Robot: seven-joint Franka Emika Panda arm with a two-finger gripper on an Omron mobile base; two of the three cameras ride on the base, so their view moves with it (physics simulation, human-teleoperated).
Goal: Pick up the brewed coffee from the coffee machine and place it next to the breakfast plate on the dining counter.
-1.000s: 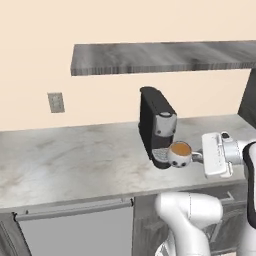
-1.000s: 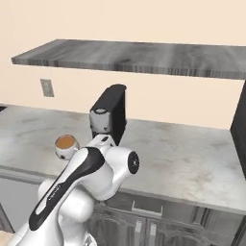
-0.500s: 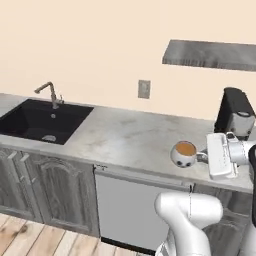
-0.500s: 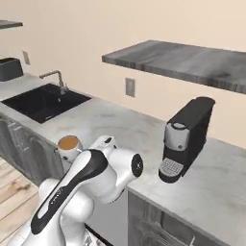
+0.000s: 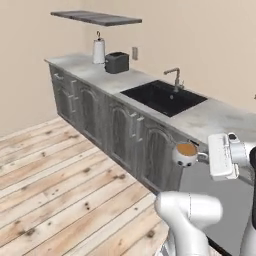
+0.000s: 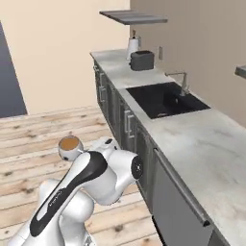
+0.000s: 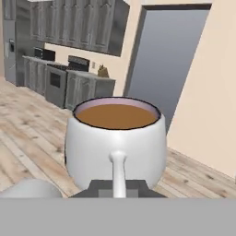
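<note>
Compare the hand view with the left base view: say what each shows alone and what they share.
Hand view alone: a grey doorway, far dark cabinets and the handle of the brewed coffee turned toward the camera.

Left base view alone: the black sink with its faucet, a dark toaster, a wall shelf and the grey cabinet worktop.

Both: the brewed coffee, full, upright, carried above the wooden floor.

The white arm reaches out level, its tool closed on the mug's handle, holding it upright.
</note>
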